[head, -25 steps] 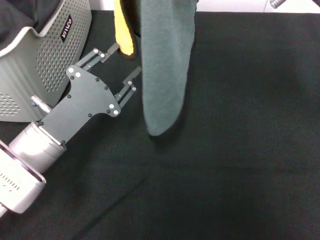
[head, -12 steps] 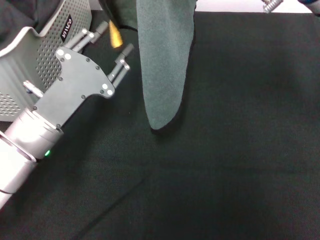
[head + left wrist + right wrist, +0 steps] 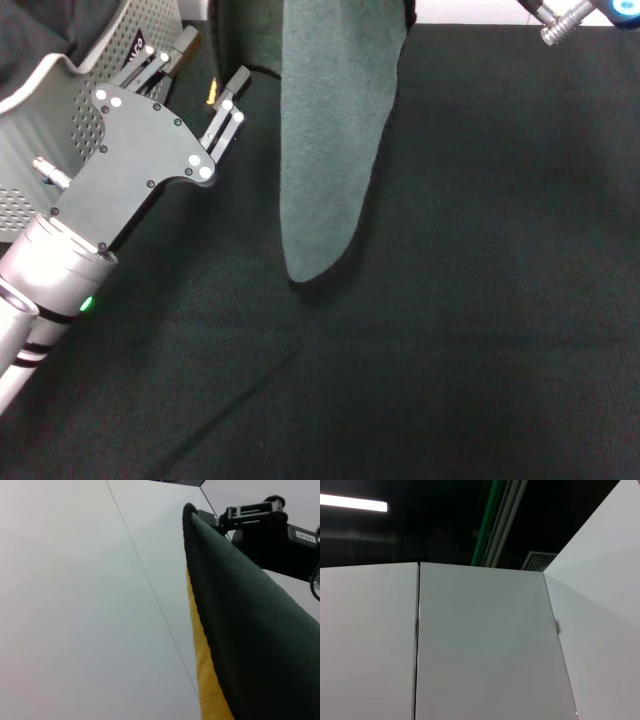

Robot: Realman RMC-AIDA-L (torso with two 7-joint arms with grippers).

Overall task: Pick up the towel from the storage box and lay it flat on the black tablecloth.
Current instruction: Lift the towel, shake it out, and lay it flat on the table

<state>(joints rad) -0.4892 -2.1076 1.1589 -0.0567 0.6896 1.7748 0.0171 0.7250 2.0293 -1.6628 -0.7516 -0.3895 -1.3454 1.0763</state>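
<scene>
A: How far along are we?

B: The first half looks done. The towel [image 3: 335, 140] is out of the box [image 3: 70, 100] and hangs in the air over the cloth [image 3: 480, 330], its rounded lower corner low over the fabric a little toward 7 o'clock from the middle of the head view. We cannot tell whether that tip touches. What we have left is lowering it and spreading it flat.

A: Who holds it?

B: The right gripper [image 3: 255, 515], by our reading. In the left wrist view its dark jaws are clenched on the towel's top edge, up at 1 o'clock. In the head view only a bit of metal shows at 1 o'clock.

A: And the left gripper [image 3: 195, 80]?

B: It sits at 10 o'clock, between the box and the towel, fingers [image 3: 228, 115] spread and grasping nothing, just beside the hanging fold but apart from it.

A: Materials, biggest first?

B: The cloth is a wide matte black sheet with faint creases. The box is light grey plastic, dotted with holes, with a curved rim. The towel is soft and limp, grey-green on the face toward us, yellow-orange behind, with dark stitched edging.
</scene>
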